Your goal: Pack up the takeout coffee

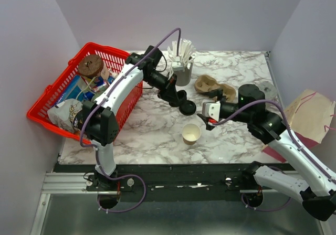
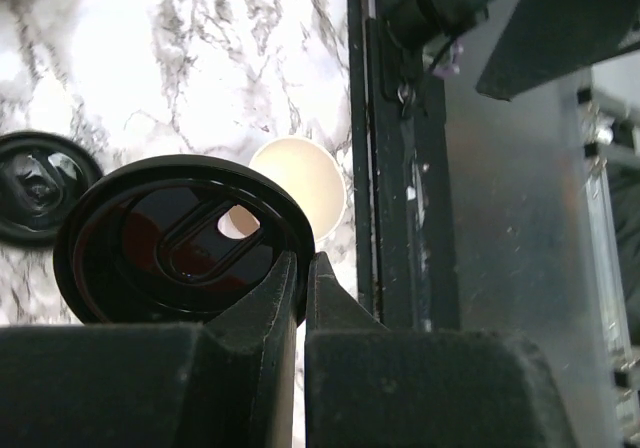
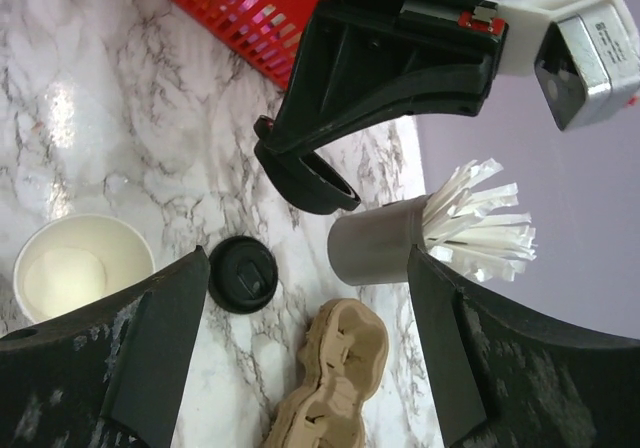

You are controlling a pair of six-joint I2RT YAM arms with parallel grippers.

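Farthest left, well clear of both sets of jaws, a red basket (image 1: 44, 96) full of packets sits at the table's edge. The left gripper (image 2: 302, 263) reaches out over the marble with its jaws pressed almost together, pinching the rim of a black lid (image 2: 180, 238). The lid stands out from the fingertips above the table, its underside towards the wrist camera. Beyond that lid, on the side away from the jaws, the tan paper cup (image 2: 300, 183) stands upright and open on the marble. Its pale inside shows past the lid's edge and through the sip hole. A second black lid (image 1: 187, 107) lies flat on the table, close under the left jaws and apart from the cup. The right gripper (image 1: 203, 117) hovers just beside the cup (image 1: 191, 134) with its jaws spread wide and nothing between them. From its wrist, the cup sits at the outer side of one finger and the flat lid (image 3: 240, 273) sits just inside that finger. The brown pulp carrier (image 3: 335, 378) lies in the gap between the fingers. The grey cup of white sticks (image 3: 380, 248) stands beyond it, nearer the other finger.
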